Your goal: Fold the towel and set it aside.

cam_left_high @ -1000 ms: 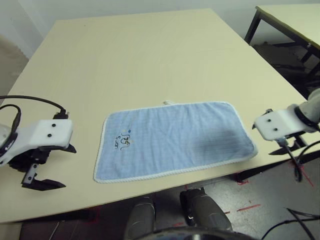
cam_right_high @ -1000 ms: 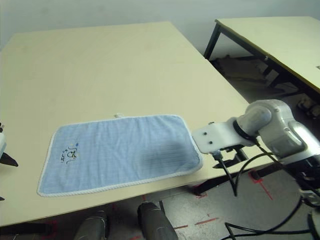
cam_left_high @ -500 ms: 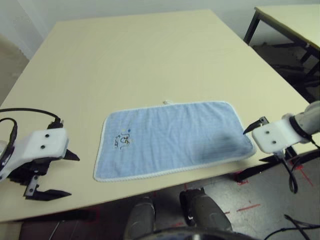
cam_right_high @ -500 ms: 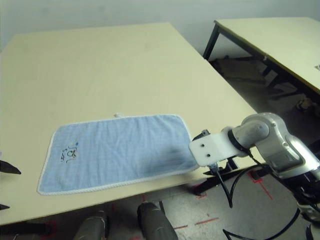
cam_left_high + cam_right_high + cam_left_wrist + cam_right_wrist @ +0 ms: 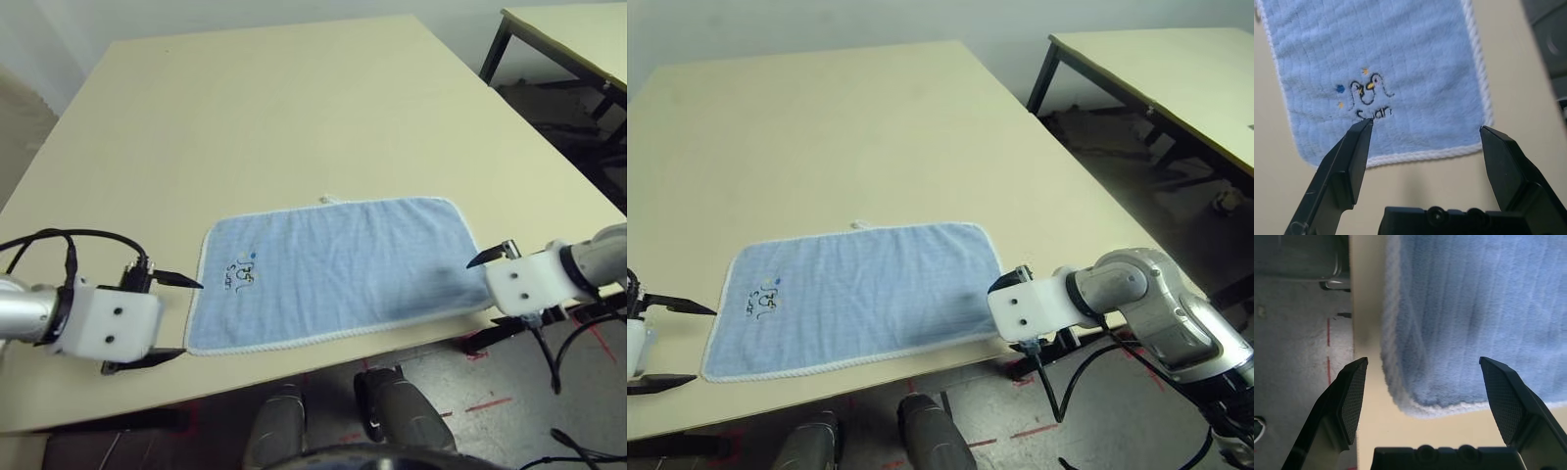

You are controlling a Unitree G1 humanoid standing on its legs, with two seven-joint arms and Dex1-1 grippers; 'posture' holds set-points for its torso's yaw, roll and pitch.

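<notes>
The light-blue towel lies flat and unfolded near the table's front edge, with its penguin logo toward its left end. My left gripper is open just off the towel's left edge, its jaws level with the near-left corner. The left wrist view has the logo and that corner between the open fingers. My right gripper is open at the towel's near-right corner, straddling it from the table's right side. One black fingertip touches or hovers at the towel's right edge.
The beige table stretches wide behind the towel. Its front edge runs just below the towel, with grey floor and red tape marks beyond. A second table stands at the back right. Black cables trail from my left arm.
My left gripper has moved right to the towel's left edge. My right gripper has moved left and nearer, onto the near-right corner. The towel has not moved.
</notes>
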